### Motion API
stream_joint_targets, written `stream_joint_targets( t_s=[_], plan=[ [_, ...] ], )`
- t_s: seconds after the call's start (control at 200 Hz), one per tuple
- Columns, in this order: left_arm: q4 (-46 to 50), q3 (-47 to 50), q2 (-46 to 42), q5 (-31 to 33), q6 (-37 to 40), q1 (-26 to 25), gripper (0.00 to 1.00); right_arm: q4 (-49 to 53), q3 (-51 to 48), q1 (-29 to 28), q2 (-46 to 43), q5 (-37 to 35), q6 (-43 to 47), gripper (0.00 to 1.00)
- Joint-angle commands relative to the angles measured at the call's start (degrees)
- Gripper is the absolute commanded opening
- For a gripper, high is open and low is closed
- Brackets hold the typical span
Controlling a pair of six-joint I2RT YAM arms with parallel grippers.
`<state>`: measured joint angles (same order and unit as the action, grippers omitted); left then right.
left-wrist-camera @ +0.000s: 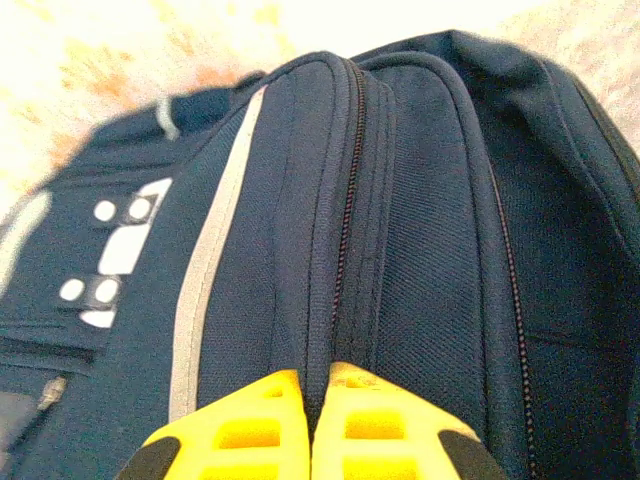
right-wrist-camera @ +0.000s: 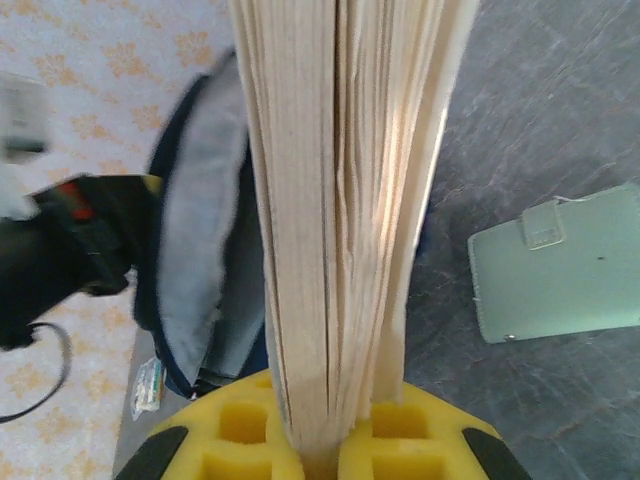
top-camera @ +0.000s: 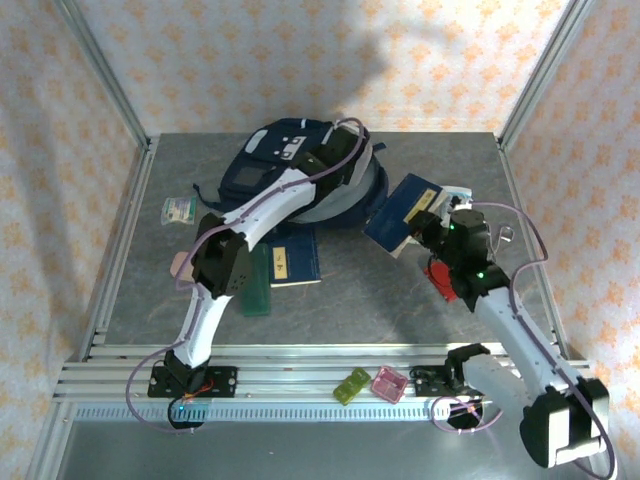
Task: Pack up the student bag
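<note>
left gripper [left-wrist-camera: 312, 405]: jaws are closed, and a fold at the zip seam appears to be pinched. student bag [top-camera: 275, 165]: navy with white patches and a pale stripe, it is laid at the far centre of the table [top-camera: 350, 300], long axis left to right. right gripper [right-wrist-camera: 335, 445]: it is clamped on a book [right-wrist-camera: 340, 200], with the bag to its left.

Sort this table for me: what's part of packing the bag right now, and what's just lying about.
In the job: student bag, pinched at its zip by the left gripper; thick book held in the right gripper.

Lying about, untouched: flat blue booklet, green case, small packet, green box and pink box on the front rail.
</note>
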<state>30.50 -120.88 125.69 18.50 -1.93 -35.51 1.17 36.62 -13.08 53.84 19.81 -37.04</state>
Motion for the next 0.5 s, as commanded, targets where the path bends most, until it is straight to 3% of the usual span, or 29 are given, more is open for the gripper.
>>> stream_joint_targets(
  t_s=[0.0, 0.2, 0.491],
  plan=[
    [-2.52, -0.76, -5.89, 2.15, 2.87, -0.02, 0.00, -10.55, 4.56, 0.02, 4.58, 4.25, -2.34, 0.00],
    [-3.11, -0.76, -9.06, 2.00, 3.53, 0.95, 0.00, -18.81, 8.08, 0.06, 13.46, 8.88, -5.94, 0.00],
    [-7.35, 1.76, -14.04, 0.98, 4.22, 1.32, 0.00, -31.26, 16.73, 0.05, 37.03, 20.79, -11.41, 0.00]
  ],
)
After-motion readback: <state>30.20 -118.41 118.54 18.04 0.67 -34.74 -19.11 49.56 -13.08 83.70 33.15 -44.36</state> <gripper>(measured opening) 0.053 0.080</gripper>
